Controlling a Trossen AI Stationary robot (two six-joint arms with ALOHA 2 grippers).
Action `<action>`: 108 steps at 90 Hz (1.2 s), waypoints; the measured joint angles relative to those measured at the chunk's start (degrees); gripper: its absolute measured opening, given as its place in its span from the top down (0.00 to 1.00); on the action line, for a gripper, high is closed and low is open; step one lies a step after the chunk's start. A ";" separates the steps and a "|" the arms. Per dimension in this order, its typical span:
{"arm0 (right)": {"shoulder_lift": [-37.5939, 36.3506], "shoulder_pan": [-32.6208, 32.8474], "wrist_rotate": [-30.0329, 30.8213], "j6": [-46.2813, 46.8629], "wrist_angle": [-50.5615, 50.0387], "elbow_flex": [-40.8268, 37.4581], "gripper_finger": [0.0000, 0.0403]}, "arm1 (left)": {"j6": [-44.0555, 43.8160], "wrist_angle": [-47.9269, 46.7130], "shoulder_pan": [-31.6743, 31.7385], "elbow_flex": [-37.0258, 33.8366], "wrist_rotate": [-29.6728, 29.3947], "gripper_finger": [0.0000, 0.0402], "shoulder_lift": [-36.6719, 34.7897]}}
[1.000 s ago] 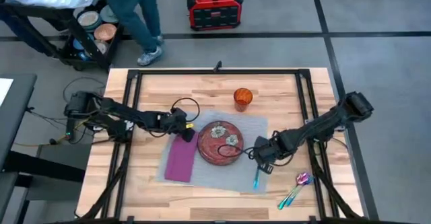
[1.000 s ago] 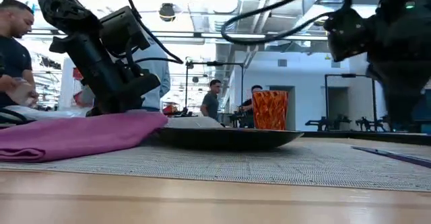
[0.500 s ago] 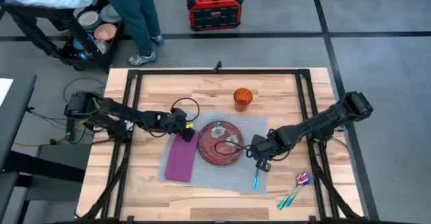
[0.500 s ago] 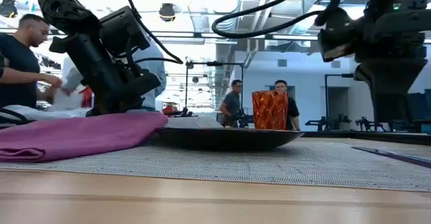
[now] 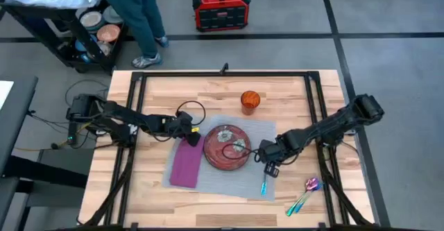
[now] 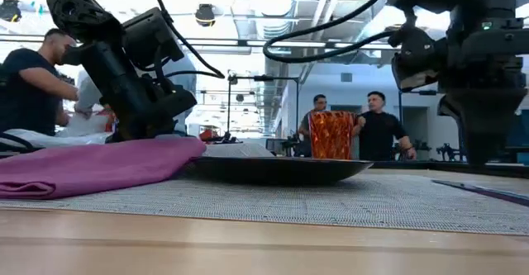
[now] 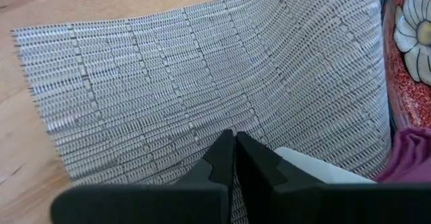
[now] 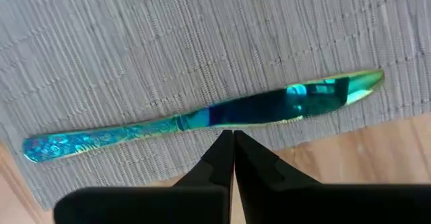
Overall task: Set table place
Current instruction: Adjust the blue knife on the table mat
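Observation:
The grey placemat lies on the wooden table. It carries a red flowered plate, a purple napkin to the plate's left and an iridescent blue-green knife near its right edge. My left gripper is shut, low over the mat's far left part beside the napkin's far end. My right gripper is shut and stands above the knife's middle, toward the mat's right edge, touching nothing. My left gripper points its shut fingertips down at the bare weave of the placemat; whether they touch it I cannot tell.
An orange faceted glass stands on the wood just beyond the mat's far edge. Two more iridescent utensils lie on the table right of the mat. People move about in the room behind the table's far edge.
My right gripper has moved a little toward the plate and the table's far edge; the knife stays flat on the mat.

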 joint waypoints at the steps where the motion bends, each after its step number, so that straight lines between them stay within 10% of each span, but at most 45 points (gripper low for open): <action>1: 0.00 -0.04 -0.01 -0.11 0.09 0.00 1.00 | 0.00 0.00 0.00 0.00 0.00 1.00 0.00; 108: 0.00 -2.96 -1.56 -1.31 5.06 -3.22 1.00 | 3.24 -0.62 0.00 0.00 -0.35 1.00 0.00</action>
